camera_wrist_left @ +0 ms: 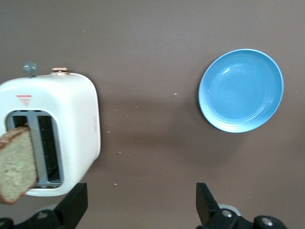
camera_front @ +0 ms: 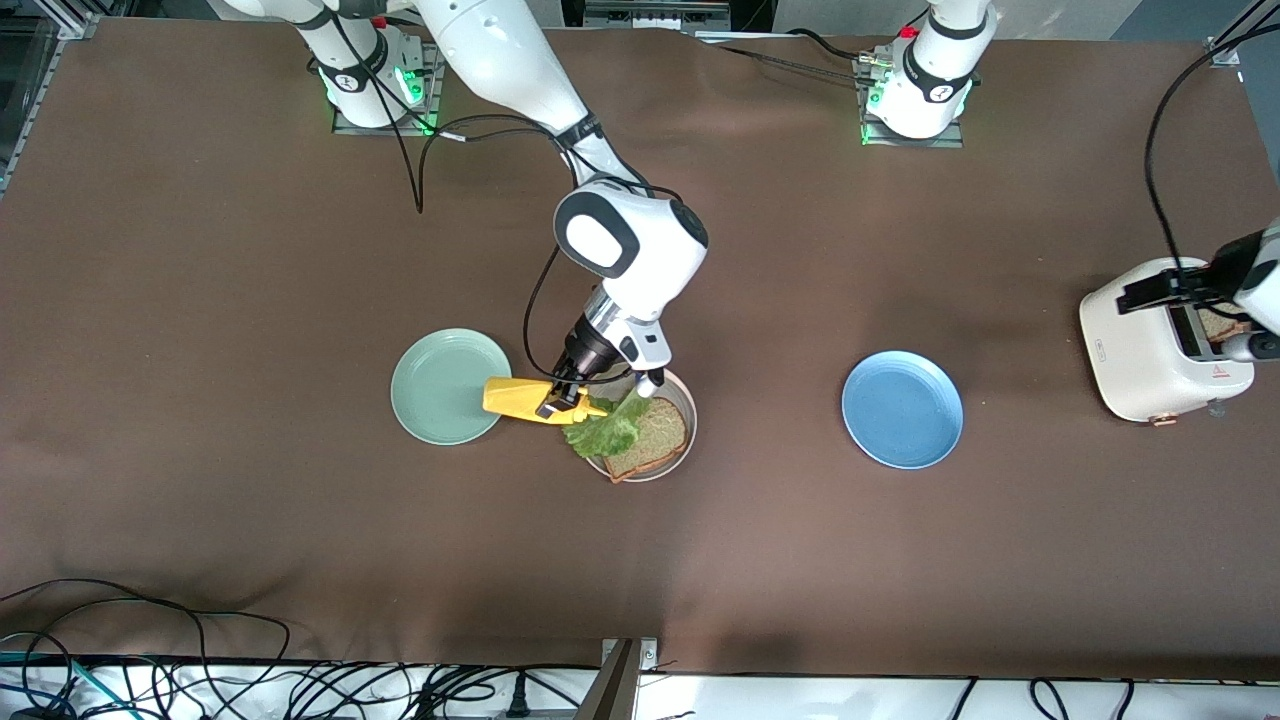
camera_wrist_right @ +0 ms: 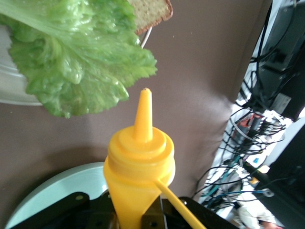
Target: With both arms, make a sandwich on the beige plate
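Right arm (camera_front: pixel 500 60) reaching down from its base toward the table's middle, wrist bent downward. Right gripper (camera_front: pixel 556 400) low over the table, clamped tight on a yellow squeeze bottle (camera_front: pixel 520 398) held lying sideways. Left arm (camera_front: pixel 1262 275) stretched out to its own end of the table. Left gripper (camera_wrist_left: pixel 138 207) hanging in the air, pointing down, fingers (camera_wrist_left: pixel 76 202) spread wide, holding nothing.

Beige plate (camera_front: pixel 683 447): approach from the right arm's end is blocked by the right gripper (camera_front: pixel 562 400), which grips a yellow bottle (camera_front: pixel 525 398) lying sideways.
Green plate (camera_front: pixel 447 385): its rim is overhung by the bottle.
Blue plate (camera_front: pixel 902 408): bare, with open table all round.
Toaster (camera_front: pixel 1150 350): its slots are overhung by the left gripper (camera_wrist_left: pixel 138 202), jaws wide; one slot is filled by a bread slice (camera_wrist_left: pixel 16 164).
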Action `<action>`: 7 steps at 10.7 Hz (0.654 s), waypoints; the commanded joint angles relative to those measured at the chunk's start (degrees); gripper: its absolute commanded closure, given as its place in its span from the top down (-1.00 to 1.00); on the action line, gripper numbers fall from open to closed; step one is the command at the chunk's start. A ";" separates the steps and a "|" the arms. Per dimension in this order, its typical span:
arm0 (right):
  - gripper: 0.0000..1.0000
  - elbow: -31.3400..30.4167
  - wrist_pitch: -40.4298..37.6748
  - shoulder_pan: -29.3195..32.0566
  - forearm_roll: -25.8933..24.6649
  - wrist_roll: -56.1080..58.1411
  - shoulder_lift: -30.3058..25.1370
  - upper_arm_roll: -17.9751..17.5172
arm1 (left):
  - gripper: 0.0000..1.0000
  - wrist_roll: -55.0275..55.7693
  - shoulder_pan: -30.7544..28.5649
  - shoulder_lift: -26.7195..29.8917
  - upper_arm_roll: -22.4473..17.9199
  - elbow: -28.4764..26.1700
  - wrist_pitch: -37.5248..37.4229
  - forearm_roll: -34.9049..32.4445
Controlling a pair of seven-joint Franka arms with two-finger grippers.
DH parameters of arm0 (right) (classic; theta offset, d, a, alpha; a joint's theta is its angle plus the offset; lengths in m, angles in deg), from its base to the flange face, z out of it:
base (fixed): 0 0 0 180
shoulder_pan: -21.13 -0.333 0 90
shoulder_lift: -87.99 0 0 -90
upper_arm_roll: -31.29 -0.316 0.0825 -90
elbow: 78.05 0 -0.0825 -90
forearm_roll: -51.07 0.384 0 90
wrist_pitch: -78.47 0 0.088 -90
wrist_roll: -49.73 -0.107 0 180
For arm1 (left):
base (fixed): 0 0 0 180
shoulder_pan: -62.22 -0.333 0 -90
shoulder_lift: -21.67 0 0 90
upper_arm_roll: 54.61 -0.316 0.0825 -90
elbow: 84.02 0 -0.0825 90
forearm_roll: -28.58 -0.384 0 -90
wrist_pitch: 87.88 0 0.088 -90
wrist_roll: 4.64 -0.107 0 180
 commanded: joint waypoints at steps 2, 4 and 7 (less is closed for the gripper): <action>-1.00 -10.01 3.16 4.01 12.73 -0.47 -9.22 -1.68 | 1.00 -4.78 -5.64 0.24 0.47 0.80 -0.79 -1.18; -1.00 -16.42 10.07 6.47 20.58 -0.29 -13.09 -1.68 | 1.00 -5.30 -9.15 0.24 0.47 0.80 -0.71 -0.74; -1.00 -22.42 14.86 9.82 30.23 2.67 -17.84 -1.94 | 1.00 -17.83 -14.25 -1.34 0.56 0.80 -0.62 -0.21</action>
